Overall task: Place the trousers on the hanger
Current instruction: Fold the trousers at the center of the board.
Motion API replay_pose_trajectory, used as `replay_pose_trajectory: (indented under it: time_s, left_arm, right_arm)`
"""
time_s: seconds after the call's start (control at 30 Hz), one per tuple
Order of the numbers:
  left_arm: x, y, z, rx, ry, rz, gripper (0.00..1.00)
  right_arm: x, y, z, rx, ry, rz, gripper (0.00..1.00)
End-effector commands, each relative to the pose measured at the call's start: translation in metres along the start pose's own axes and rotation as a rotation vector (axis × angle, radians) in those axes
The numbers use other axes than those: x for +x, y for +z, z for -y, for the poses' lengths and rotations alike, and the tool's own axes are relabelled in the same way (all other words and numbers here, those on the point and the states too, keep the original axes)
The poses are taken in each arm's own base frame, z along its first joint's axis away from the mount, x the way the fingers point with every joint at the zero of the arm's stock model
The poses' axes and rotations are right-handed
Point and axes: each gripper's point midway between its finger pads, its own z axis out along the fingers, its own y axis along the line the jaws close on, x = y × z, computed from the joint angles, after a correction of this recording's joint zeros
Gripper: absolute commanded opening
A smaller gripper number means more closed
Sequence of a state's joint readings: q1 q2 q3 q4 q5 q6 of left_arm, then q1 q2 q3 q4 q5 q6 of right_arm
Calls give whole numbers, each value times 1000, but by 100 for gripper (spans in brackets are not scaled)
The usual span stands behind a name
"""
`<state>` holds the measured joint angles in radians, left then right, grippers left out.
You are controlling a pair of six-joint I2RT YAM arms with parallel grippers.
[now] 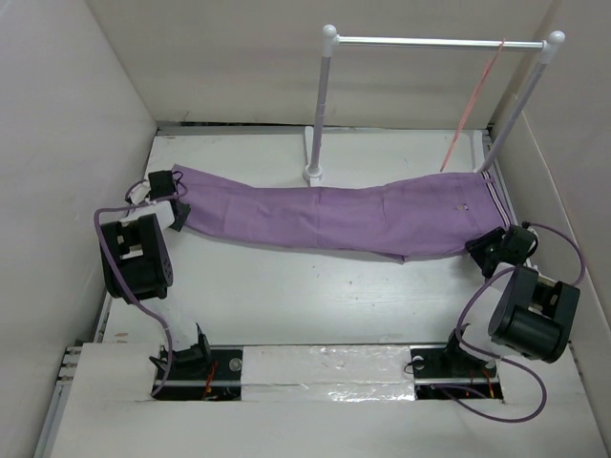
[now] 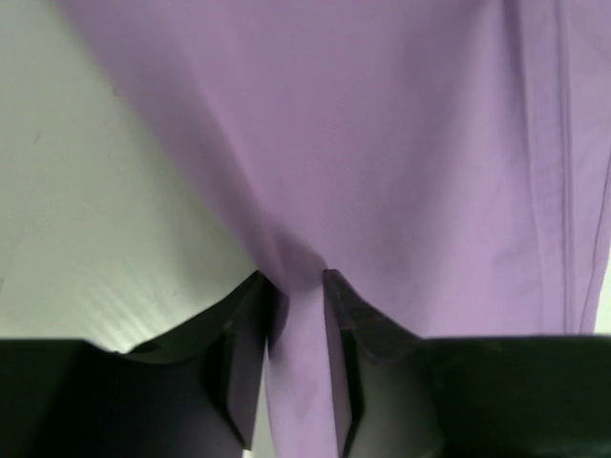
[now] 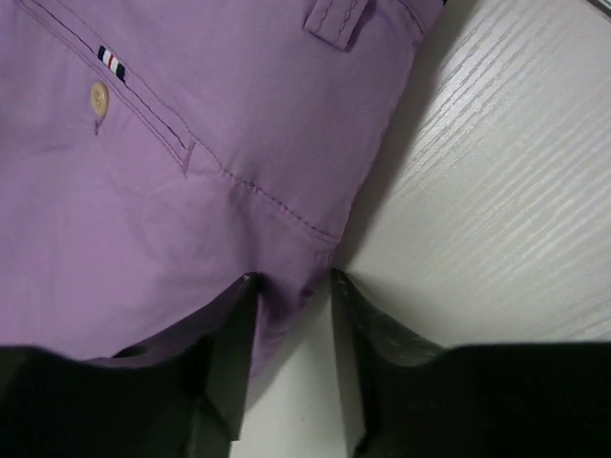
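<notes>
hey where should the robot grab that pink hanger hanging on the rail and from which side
Probably its lower stretch, from the near side with the right gripper. The hanger hangs slanted off the silver bar by the right post, its thin wire low end free in open space. That gripper is closing on the trousers now.

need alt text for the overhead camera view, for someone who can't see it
Purple trousers are stretched across a white table, the left claw closing on the leg end and the right claw closing on the waistband end. Behind them a thin pink hanger hangs from the silver bar of a white rail stand.
</notes>
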<state>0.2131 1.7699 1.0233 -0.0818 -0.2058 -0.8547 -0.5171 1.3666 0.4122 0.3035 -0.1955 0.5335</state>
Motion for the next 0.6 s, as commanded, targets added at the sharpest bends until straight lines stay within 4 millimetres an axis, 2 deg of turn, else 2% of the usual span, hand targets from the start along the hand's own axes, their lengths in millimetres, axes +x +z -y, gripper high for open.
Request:
replay_pose_trajectory:
  time_s: [0.0,0.03,0.07,0.13,0.17,0.3,0.37,0.43,0.57]
  left_arm:
    - [6,6,8,19,19,-31,21]
    - [5,8,10,24,23,-27,15]
    - [4,9,10,27,33,-23,3]
    - [1,11,16,38,57,-20,0]
    - [-3,11,19,42,62,-11,0]
    - [-48,-7,27,68,50,82,0]
    - [-80,-31,29,64,63,187,0]
    - [-102,-56,35,85,76,258,0]
    - [-122,-87,33,74,106,325,0]
  right_arm:
    - [-32,6,-20,-68,27,88,38]
    - [-35,8,-22,-71,32,95,28]
    - [-34,9,-25,-76,26,92,23]
    - [-34,12,-25,-69,28,91,6]
    - [-37,13,-27,-71,25,100,1]
    - [-38,6,-31,-73,-21,126,0]
    - [-50,-9,-37,-77,-43,172,0]
    - [-53,-19,-41,-81,-56,198,0]
    - [-72,-48,-53,-107,-84,264,0]
